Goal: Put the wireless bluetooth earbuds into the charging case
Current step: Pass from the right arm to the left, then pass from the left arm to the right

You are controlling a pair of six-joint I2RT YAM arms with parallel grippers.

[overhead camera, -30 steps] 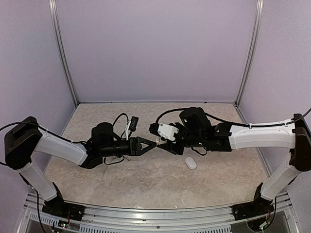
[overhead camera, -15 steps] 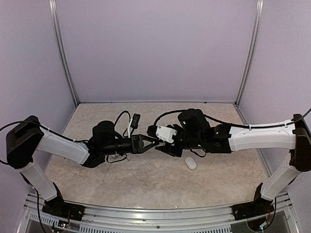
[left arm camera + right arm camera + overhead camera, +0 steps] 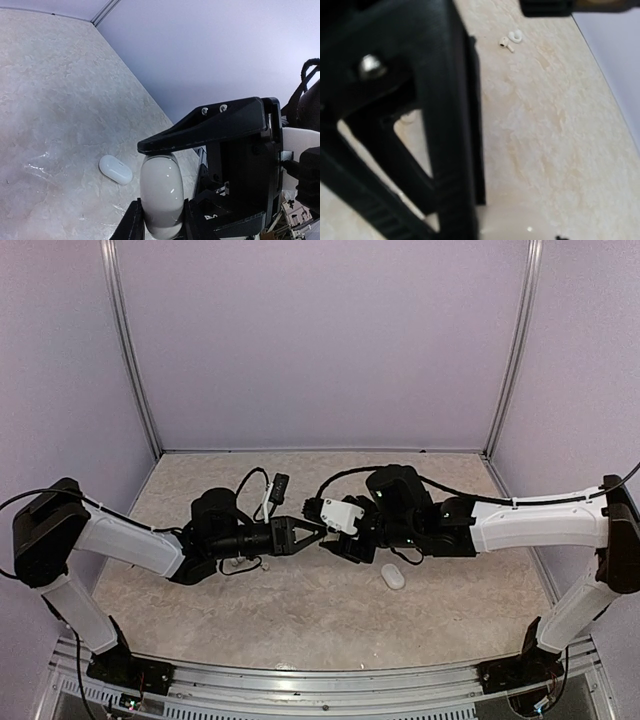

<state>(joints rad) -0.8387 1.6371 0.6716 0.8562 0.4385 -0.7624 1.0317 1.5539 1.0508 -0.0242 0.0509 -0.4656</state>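
Clamping the white case [image 3: 160, 192] in the left gripper [image 3: 316, 532]; the right gripper [image 3: 332, 543] is opening.

The counter [image 3: 300, 620] was beige with cloudy marble veining, and the walls [image 3: 320, 340] were flat lilac. At six o'clock in the left wrist view, the charging case [image 3: 160, 195] was glossy white against the matte black left hand [image 3: 308, 532]. The oval object [image 3: 115, 169] was plain white. The earbuds [image 3: 511, 40], at twelve o'clock in the right wrist view, were off-white. The arms [image 3: 530, 520] had white shells and black joints.
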